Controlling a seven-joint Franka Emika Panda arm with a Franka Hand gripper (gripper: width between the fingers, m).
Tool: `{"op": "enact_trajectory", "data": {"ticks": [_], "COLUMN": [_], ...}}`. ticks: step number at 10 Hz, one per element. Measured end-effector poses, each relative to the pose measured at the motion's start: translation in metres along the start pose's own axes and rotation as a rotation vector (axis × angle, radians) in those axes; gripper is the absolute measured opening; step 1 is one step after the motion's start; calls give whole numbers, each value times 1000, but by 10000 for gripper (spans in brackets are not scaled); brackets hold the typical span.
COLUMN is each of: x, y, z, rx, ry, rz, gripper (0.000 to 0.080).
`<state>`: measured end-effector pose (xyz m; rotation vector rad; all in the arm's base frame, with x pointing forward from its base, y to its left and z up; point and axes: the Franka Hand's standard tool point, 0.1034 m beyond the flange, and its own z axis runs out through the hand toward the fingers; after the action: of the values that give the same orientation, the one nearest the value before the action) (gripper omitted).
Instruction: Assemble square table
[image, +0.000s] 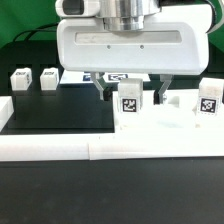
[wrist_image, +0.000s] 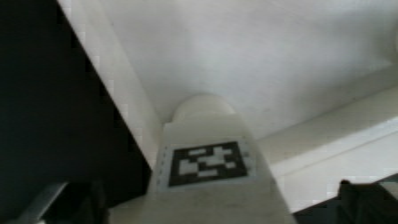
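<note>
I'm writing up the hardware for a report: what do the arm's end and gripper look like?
The gripper has a wide, white, round-cornered housing under a grey metallic cylindrical wrist flange. Two short dark fingers stick out below it. Cables show at either side, but no markings. The wrist view gives the fingers only as blurred dark shapes.

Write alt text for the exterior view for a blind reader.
An open hand straddles a tagged white leg on the tabletop. A second leg stands toward the exterior view's right; a third leg and a fourth leg sit on the black table at its left.
</note>
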<state>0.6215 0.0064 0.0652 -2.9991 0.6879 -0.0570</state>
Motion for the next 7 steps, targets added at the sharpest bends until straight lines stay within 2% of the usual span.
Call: {"op": "enact_trajectory", "data": {"ticks": [1,2,3,5,7], "x": [0,-1,-1,0,2], "y": [-1,-1,-2,-1,1], "z": [0,0,0,1,1], "rx": [4,5,5,7,39], "ry": [-2,-2,-2,2,-19], "rz": [104,180,254,444,754], "gripper": [385,385,287,287,287]}}
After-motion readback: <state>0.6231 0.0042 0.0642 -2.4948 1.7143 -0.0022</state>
